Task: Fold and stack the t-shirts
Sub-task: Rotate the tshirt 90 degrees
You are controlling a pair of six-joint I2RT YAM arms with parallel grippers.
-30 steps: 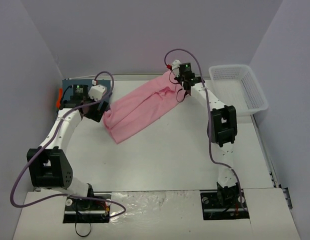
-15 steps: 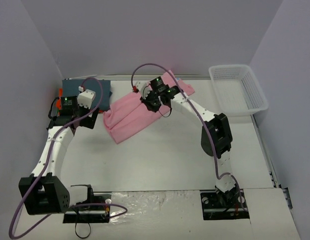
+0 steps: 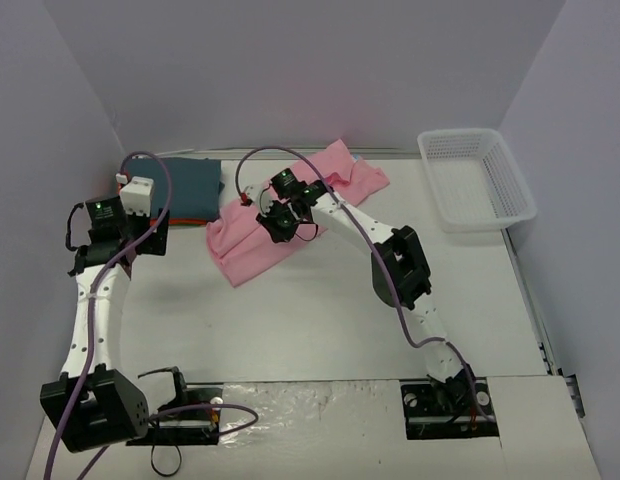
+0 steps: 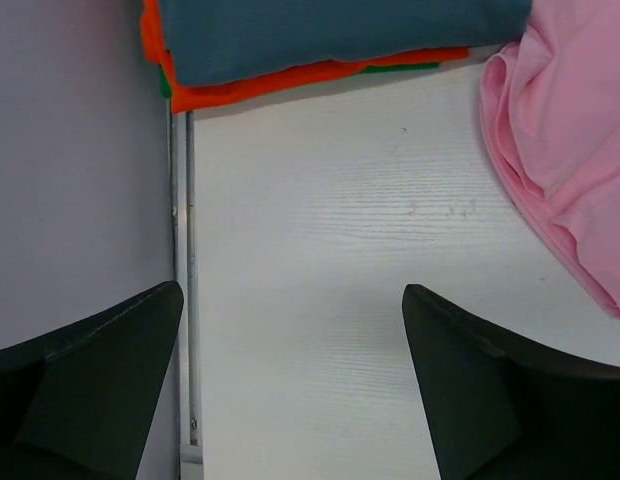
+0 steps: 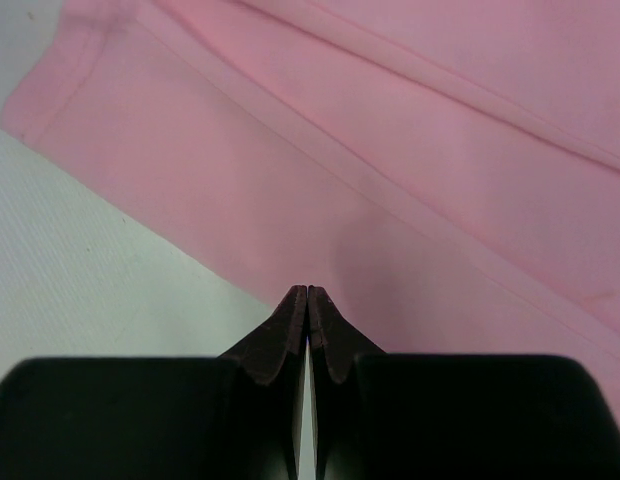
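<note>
A light pink t-shirt (image 3: 320, 195) lies folded into a long strip, slanting from the table's middle left to the back. My right gripper (image 3: 274, 222) is shut with nothing visible between its fingertips, low over the strip's left part; in the right wrist view the right gripper (image 5: 308, 291) is at the edge of the pink cloth (image 5: 410, 150). A folded slate-blue t-shirt (image 3: 188, 183) rests on an orange t-shirt (image 4: 290, 82) at the back left. My left gripper (image 4: 290, 290) is open over bare table, in front of that stack.
A white mesh basket (image 3: 477, 175) stands at the back right. The left wall (image 4: 70, 170) and a table-edge rail (image 4: 182, 300) run right beside the left gripper. A thin green edge (image 4: 410, 67) shows under the orange cloth.
The right gripper slid left along the pink shirt, from its far right end to its left part. The left arm drew back from the shirt toward the left wall, its jaws opening wider.
</note>
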